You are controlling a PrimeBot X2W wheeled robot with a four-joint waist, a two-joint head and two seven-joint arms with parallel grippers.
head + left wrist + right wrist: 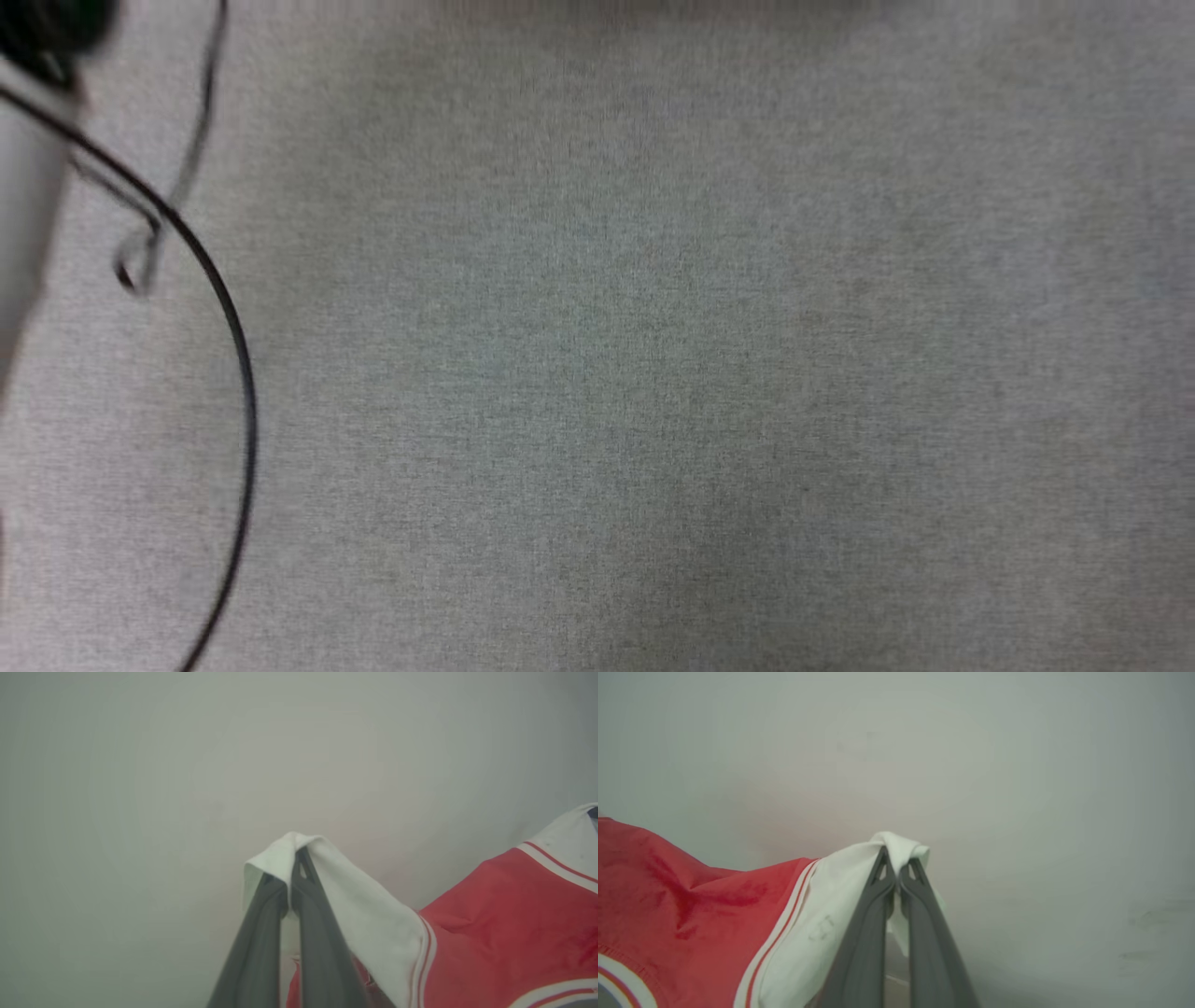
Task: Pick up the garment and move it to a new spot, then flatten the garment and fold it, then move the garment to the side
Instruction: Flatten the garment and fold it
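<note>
The left gripper (295, 858) and right gripper (896, 861) each clamp a white short sleeve of the red fabric jersey (504, 924). Both bites look shallow, perhaps, so a tug could slip one corner free.

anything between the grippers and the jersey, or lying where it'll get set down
Nothing stands between them: the left gripper and right gripper are each shut on white fabric of the garment. In the head view a black cable curves over the left part of the grey surface; nothing else visible lies on it.

The red garment (504, 924) is pinched at both white, stripe-edged sleeves.
</note>
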